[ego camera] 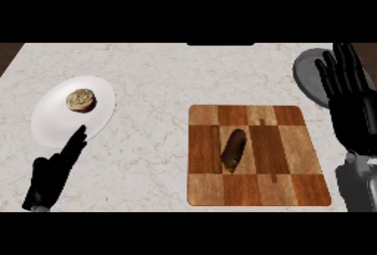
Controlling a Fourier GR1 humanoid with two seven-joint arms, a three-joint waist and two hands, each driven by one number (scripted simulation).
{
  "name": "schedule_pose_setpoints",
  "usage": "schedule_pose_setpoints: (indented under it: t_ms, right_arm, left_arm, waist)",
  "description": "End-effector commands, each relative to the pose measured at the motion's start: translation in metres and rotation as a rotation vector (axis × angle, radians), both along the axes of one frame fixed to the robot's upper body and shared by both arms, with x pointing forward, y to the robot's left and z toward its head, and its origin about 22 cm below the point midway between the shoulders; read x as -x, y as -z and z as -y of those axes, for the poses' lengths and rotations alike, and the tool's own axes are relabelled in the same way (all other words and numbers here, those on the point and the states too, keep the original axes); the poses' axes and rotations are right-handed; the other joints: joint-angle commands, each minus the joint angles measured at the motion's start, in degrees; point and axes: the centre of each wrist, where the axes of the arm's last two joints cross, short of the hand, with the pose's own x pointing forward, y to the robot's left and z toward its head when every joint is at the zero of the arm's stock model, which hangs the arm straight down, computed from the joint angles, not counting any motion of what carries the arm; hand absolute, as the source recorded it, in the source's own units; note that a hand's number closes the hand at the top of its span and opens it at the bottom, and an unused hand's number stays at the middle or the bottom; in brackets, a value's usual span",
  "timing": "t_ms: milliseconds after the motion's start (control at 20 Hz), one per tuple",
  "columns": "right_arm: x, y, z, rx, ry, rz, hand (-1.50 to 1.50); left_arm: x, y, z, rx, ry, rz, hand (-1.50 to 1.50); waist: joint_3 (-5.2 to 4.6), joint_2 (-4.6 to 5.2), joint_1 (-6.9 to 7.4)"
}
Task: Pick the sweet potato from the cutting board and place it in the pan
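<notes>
A: Status on sweet potato (234, 148)?
B: lying on cutting board (294, 189), centre-right of frame, untouched
A: Hands?
B: right hand (346, 94) at right edge, fingers straight and spread, holding nothing, overlapping the grey pan (307, 74) in upper right. left hand (55, 172) lower left, fingers extended, fingertip at rim of white plate (55, 117)
A: plate contents?
B: one small round pastry (81, 100), upper left

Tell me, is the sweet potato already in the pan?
No, the sweet potato lies on the cutting board, while the grey pan sits apart at the counter's upper right, partly behind the right hand.
</notes>
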Motion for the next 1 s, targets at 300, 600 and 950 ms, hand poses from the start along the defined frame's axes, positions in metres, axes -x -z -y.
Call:
schedule_pose_setpoints:
  t_ms: [300,600,950]
  right_arm:
    - [-0.017,-0.002,0.023,0.775,0.212,-0.329,1.5]
    - [0.036,-0.019,-0.05,0.751,0.216,-0.389,-1.5]
    - [0.032,-0.071,-0.078,1.032,0.238,-0.452,-1.5]
  left_arm:
    - [-0.025,-0.035,0.071,0.22,0.123,0.329,0.0]
    - [-0.023,-0.031,0.089,0.288,0.098,0.385,0.0]
    - [-0.028,-0.03,0.096,0.289,0.138,0.379,0.0]
  waist:
    - [-1.05,0.87,-0.65]
    - [0.63,0.31,-1.18]
    - [0.76,0.97,0.95]
